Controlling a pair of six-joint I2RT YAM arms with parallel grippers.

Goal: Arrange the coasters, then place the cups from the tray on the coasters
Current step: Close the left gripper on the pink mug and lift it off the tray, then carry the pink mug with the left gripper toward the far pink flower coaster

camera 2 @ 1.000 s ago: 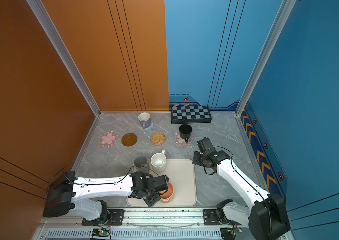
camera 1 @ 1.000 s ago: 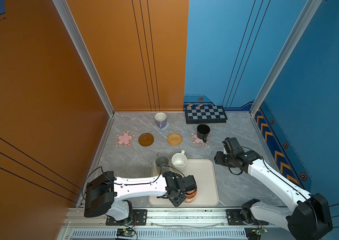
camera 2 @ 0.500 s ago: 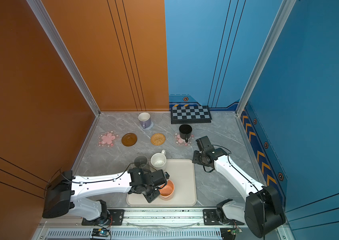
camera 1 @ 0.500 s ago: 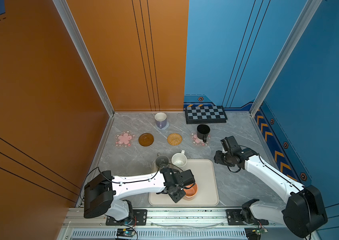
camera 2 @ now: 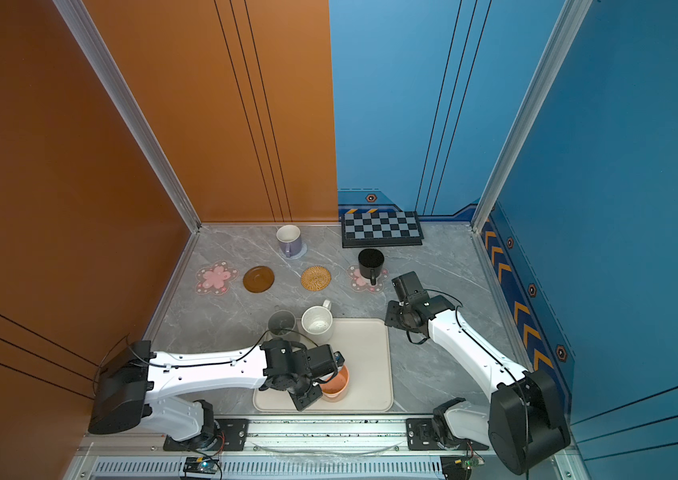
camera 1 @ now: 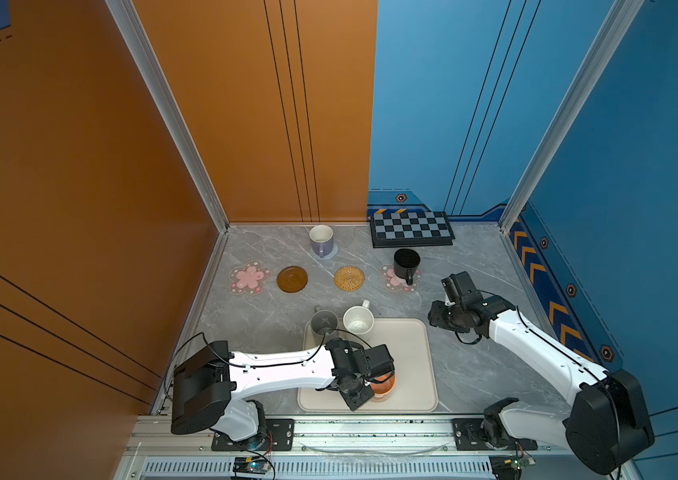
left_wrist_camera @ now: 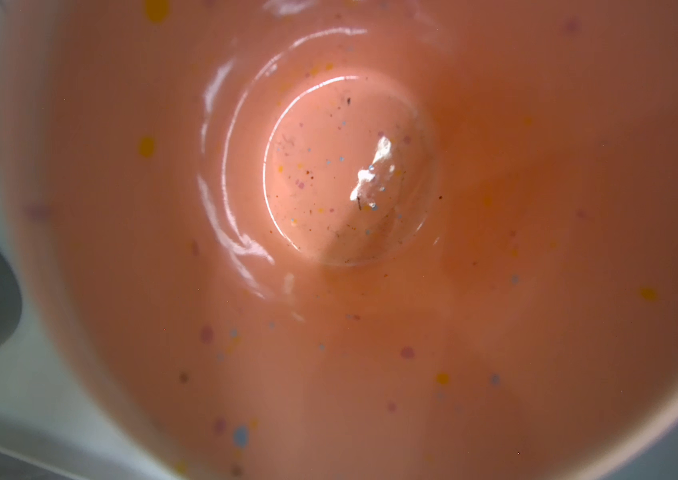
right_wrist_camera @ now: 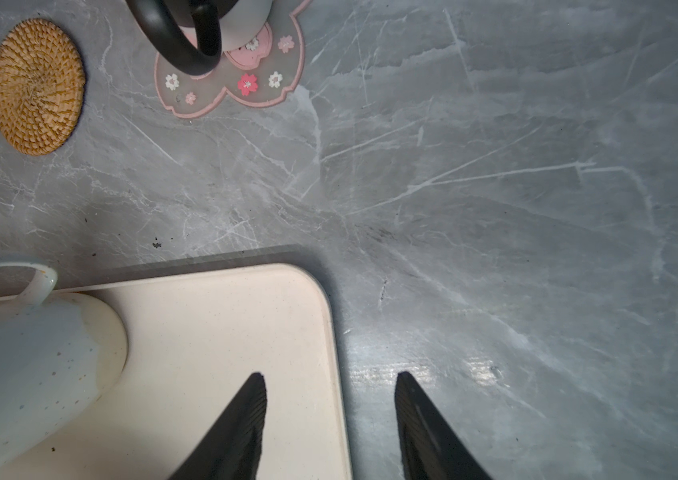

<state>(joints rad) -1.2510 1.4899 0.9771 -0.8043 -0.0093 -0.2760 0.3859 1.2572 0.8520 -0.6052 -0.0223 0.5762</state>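
- Grey marbled tabletop (camera 1: 474, 266), walled in by orange and blue panels, carries everything.
- Large cream-white rounded-rectangle tray (camera 1: 412, 361) lies at the near edge, between the two arm bases.
- White left arm reaches across the tray's near half. Its left gripper (camera 1: 360, 392) sits against the left side of the peach-orange mug. The left wrist view looks straight down into that mug and shows no fingers, so I cannot tell whether the jaws are clamped on it.
- White right arm bends in from the right. Its right gripper (right_wrist_camera: 331, 376) hovers over the tray's far right corner, one black finger above the tray and one above the table. The jaws are moderately apart with nothing between them.
- Black-and-grey chequered board (camera 1: 412, 229) lies against the back wall.
- Peach-orange speckled mug (camera 1: 385, 386) stands upright on the tray's near half.
- Speckled white mug (camera 1: 358, 321) stands at the tray's far edge, its handle reaching out past the rim.
- Grey mug (camera 1: 324, 324) stands just beside it at the far left corner; the arm hides its foot.
- Black mug (camera 1: 406, 262) stands on a clear pink-flower coaster (camera 1: 391, 282).
- Lavender mug with white inside (camera 1: 321, 240) stands on a grey-blue round coaster (camera 1: 332, 252) near the back wall.
- Second pink-flower coaster (camera 1: 249, 277), brown ringed disc (camera 1: 292, 279) and tan woven rattan round (camera 1: 349, 278) lie bare in a row, apart.
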